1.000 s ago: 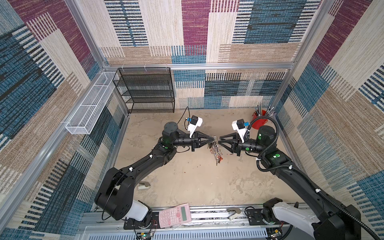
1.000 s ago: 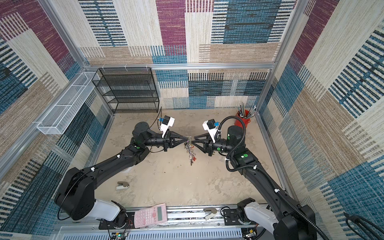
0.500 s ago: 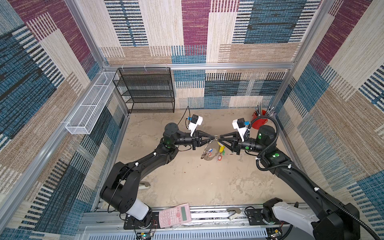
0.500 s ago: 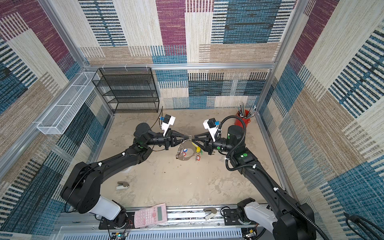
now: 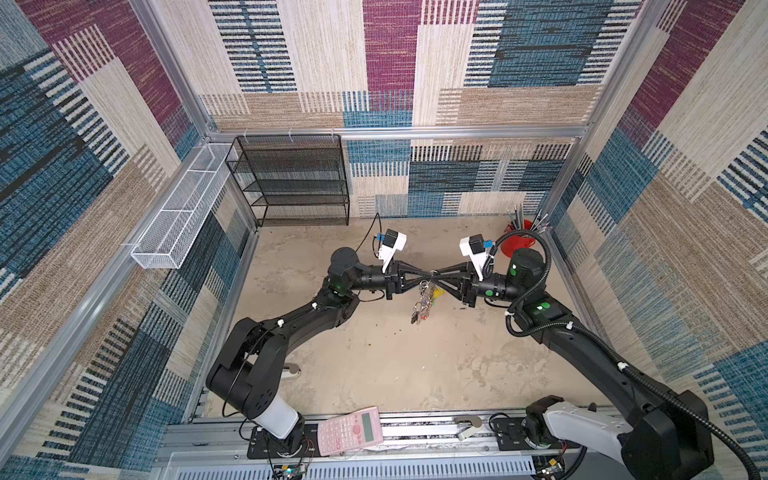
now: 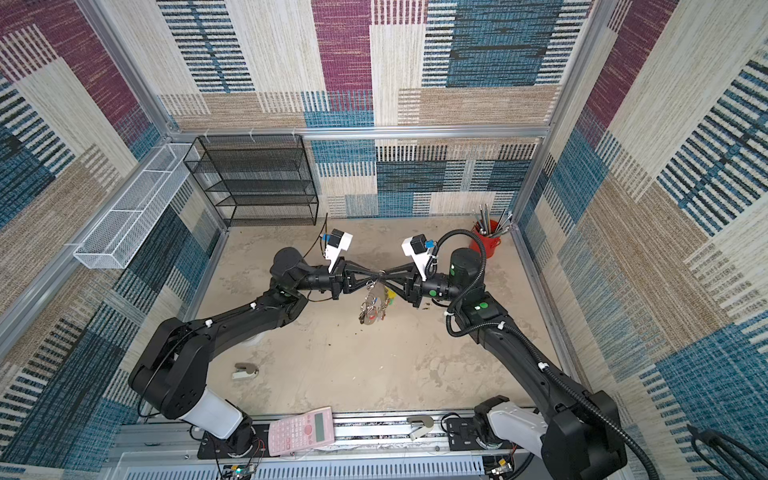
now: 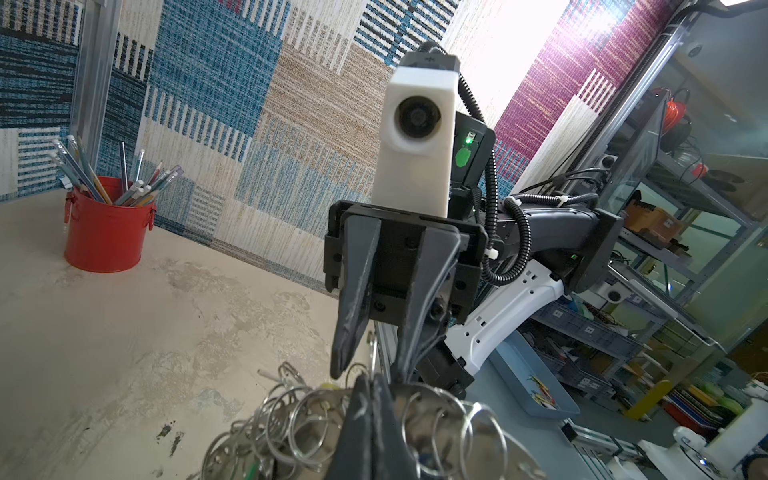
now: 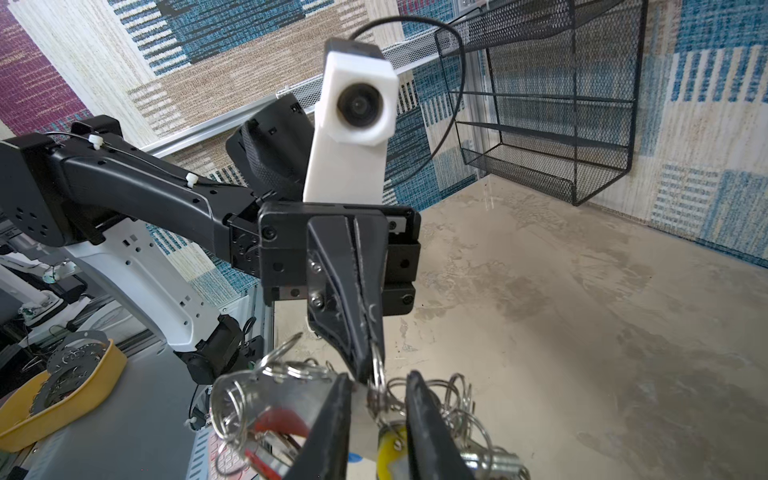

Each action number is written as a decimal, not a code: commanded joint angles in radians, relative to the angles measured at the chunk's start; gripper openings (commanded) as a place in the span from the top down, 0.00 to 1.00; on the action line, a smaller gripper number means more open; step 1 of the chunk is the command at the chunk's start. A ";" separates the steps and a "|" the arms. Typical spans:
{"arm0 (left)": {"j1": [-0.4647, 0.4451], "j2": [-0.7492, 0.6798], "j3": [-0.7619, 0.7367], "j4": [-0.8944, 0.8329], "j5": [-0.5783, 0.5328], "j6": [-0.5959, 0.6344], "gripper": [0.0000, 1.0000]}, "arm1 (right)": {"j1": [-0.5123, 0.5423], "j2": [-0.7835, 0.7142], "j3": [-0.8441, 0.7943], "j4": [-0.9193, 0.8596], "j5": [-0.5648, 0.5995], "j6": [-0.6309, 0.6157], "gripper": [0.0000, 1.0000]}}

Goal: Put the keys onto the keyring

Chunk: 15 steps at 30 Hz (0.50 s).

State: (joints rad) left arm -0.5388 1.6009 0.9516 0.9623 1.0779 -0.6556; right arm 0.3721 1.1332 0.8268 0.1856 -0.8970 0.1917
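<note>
One flat grey C-shaped keyring (image 5: 423,300) hangs mid-surface, clenched in left gripper (image 5: 428,274); right gripper (image 8: 378,388), jaws part-open, straddles one yellow-tagged silver key set (image 8: 390,451).

1. A black mesh shelf rack (image 5: 291,183) with several tiers hangs on the back wall, above the mottled beige tabletop (image 5: 395,365).
2. A long white wire basket (image 5: 178,216) hangs on the side wall, just left of the rack.
3. A red bucket (image 5: 519,245) stands well to the right of the rack, in the far corner, with pencils (image 7: 87,174) fanning out of it.
4. A pink calculator (image 5: 351,428) lies well in front of the rack, tilted on the metal rail (image 5: 415,419).
5. A small grey-and-white piece (image 6: 245,370) lies on the tabletop in front of the rack. What it is cannot be told.
6. Patchwork carpet walls (image 5: 390,45) rise behind the rack — blue, purple, tan and cream.
</note>
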 commanded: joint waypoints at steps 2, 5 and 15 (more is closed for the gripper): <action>-0.001 0.005 0.004 0.087 -0.001 -0.043 1.00 | 0.002 0.001 -0.006 0.071 -0.002 0.034 0.79; -0.001 0.001 0.001 0.074 -0.005 -0.031 1.00 | 0.002 -0.004 -0.014 0.084 0.001 0.041 0.88; 0.000 -0.028 0.016 -0.073 -0.003 0.065 1.00 | 0.002 -0.007 -0.011 0.060 -0.011 0.029 1.00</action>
State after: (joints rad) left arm -0.5392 1.5837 0.9527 0.9127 1.0714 -0.6281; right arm 0.3729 1.1309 0.8143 0.2211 -0.8982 0.2192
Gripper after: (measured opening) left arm 0.049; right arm 0.049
